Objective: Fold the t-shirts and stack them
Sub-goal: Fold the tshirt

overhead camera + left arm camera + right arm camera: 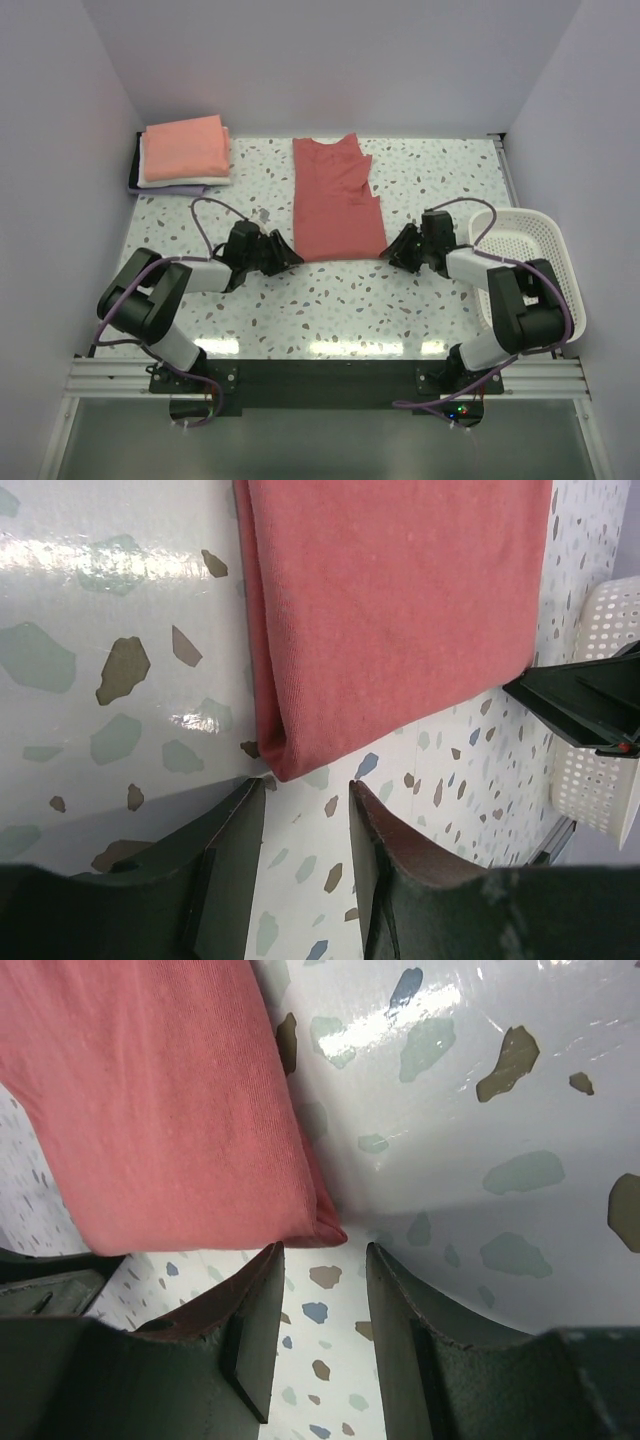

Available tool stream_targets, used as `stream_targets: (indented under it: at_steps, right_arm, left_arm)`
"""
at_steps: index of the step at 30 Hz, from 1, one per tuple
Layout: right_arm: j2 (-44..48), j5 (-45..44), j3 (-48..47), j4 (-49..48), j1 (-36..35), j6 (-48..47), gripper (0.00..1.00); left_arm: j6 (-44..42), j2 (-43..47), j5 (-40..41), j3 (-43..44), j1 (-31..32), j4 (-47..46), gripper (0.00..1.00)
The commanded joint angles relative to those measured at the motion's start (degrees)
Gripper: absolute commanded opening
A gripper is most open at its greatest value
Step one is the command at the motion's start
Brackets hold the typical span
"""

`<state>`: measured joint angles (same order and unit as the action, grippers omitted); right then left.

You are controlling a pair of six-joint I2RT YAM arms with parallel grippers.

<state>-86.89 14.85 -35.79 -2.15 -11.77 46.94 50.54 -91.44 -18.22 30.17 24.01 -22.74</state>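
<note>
On the speckled table [330, 300], our left and right jaws stand part-open and empty at the dusty-red t-shirt's [335, 210] near corners.

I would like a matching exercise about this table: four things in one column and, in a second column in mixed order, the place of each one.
Things:
1. red t-shirt
2. stack of folded t-shirts
3. white basket
4. left gripper

Places:
A. at the right edge of the table
B. in the far left corner of the table
C. in the middle of the table, folded narrow
D. open, at the near left corner of the red t-shirt

Pairs: 1-C; 2-B; 3-A; 4-D
</note>
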Motion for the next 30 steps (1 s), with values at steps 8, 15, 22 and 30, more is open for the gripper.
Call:
stream_targets:
  at_steps: [8,15,22,30]
  right_arm:
    - [-0.1,-3.2,3.0,-8.2,0.0,3.6,0.41]
    - [-1.3,-2.8,4.1,-11.5,0.1,5.3,0.41]
    - [-1.9,-2.5,4.9,-14.0,0.1,6.1,0.41]
    - [-2.8,-1.8,5.0,-14.8,0.0,6.4,0.21]
  left_arm:
    - [1.7,-2.5,3.2,-0.5,1.1,-1.8,0.36]
    - [2.5,-3.6,4.0,0.3,1.7,-2.0,0.29]
    - [2.6,-3.1,4.6,0.8,2.1,-1.4,0.26]
    - [2.0,-3.2,4.9,1.2,2.1,-0.8,0.19]
